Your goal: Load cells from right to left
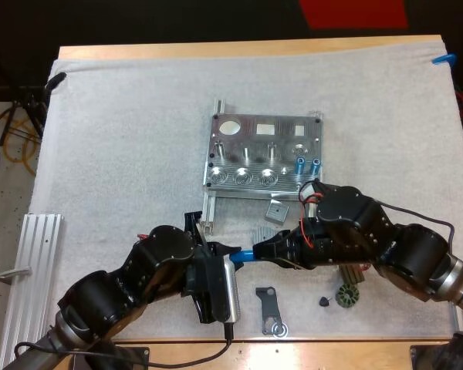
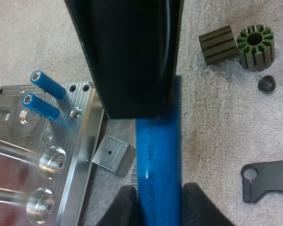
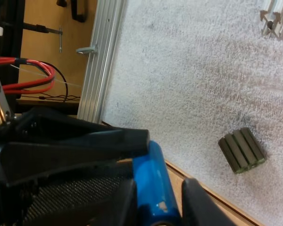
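White mat point(image 1: 123, 139) on worktop point(image 1: 239, 48): left claw point(image 1: 228, 252), right claw point(image 1: 262, 249) both clenched on blue cell point(image 2: 158, 155). Risk: mistimed release could twist cell, drop it below claws.

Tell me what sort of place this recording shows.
Probably a robotics lab bench: wooden table, white mat, metal fixture, left gripper and right gripper both holding a blue cylinder.

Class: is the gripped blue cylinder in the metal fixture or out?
Out: both left gripper and right gripper clamp the bright blue cylinder, apart from the grey metal fixture.
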